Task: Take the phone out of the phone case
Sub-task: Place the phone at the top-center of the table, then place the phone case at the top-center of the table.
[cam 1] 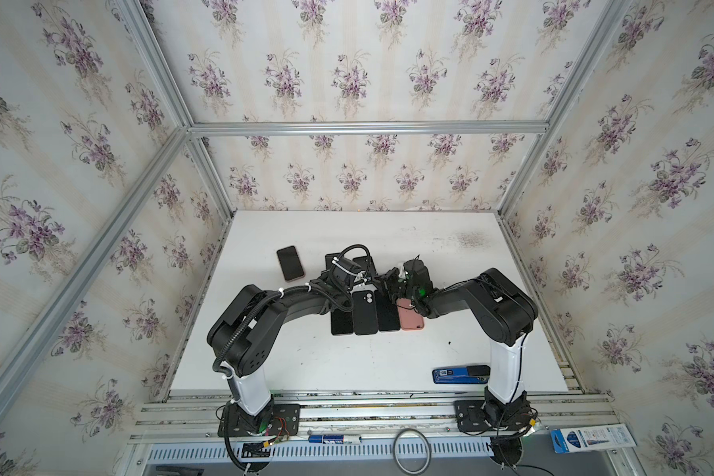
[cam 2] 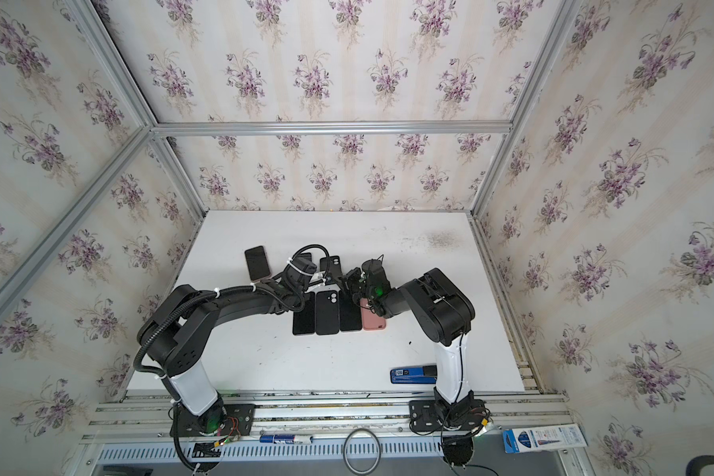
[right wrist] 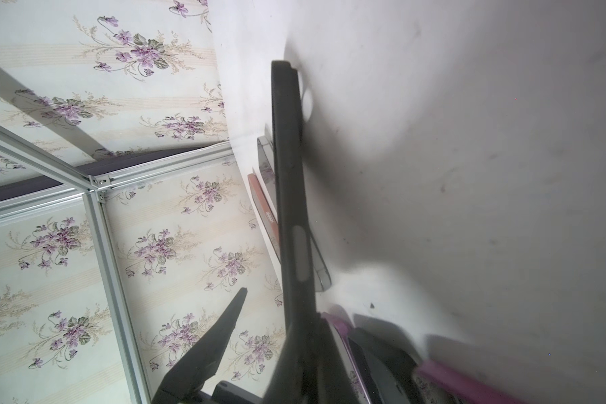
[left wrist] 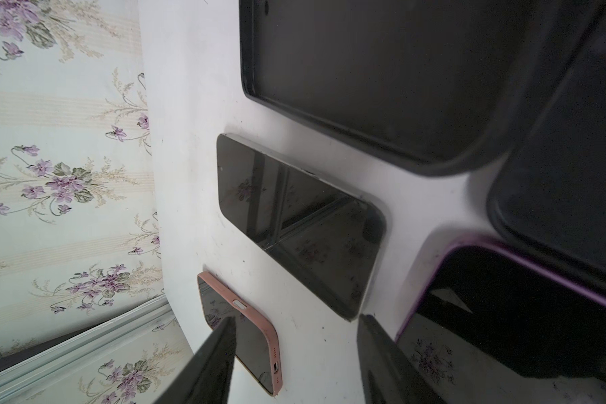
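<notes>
The right end effector (cam 1: 390,284) is clenched on the black case (right wrist: 289,175), holding it on edge above the tabletop (cam 1: 429,247), likely to keep it clear; the left end effector (left wrist: 296,318) is released and empty; the silver-edged phone (left wrist: 504,314) lies screen-up just beside it, seemingly freed.

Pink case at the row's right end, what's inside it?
Only the pink case and its flat pink face show, no screen. The right arm covers its far end, so its contents cannot be told.
</notes>
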Controlling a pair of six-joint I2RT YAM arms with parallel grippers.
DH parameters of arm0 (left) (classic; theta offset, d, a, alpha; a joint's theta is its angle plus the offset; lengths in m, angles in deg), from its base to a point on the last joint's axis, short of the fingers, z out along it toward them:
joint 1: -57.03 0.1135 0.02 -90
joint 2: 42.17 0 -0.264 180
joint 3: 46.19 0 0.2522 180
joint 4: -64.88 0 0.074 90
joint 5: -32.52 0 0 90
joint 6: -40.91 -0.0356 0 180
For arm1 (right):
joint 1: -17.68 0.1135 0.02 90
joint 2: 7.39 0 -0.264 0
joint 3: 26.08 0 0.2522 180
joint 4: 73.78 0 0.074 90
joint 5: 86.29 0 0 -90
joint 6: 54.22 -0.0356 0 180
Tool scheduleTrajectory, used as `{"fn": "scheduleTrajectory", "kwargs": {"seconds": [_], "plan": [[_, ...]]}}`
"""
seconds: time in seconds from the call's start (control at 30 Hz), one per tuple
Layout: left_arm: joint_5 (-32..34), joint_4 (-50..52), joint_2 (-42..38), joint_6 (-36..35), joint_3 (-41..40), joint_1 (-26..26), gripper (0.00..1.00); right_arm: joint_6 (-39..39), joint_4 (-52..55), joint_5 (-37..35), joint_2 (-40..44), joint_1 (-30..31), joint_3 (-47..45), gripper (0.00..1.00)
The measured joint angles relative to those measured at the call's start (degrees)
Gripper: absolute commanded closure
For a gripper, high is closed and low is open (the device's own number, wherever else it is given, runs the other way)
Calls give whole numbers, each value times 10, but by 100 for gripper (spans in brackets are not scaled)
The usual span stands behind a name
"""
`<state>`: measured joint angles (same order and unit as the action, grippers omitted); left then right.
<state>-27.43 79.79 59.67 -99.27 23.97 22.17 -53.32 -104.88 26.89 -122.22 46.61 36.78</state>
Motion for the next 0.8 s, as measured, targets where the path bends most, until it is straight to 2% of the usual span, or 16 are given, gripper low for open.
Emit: {"fn": "scheduleTrajectory", "kwargs": {"seconds": [0.2,0.3,0.63,0.8], "plan": [[17,0,-42,24,3,2,31,4,7,1,-3,0,19,100],[16,8,-75,59,7,3,21,13,14,0,-9,1,29,100],[-66,78,-202,253,30,35,1,49,46,-12,-31,6,66,100],[-87,126,-255,317,50,37,1,61,61,-14,-46,9,82,100]]}}
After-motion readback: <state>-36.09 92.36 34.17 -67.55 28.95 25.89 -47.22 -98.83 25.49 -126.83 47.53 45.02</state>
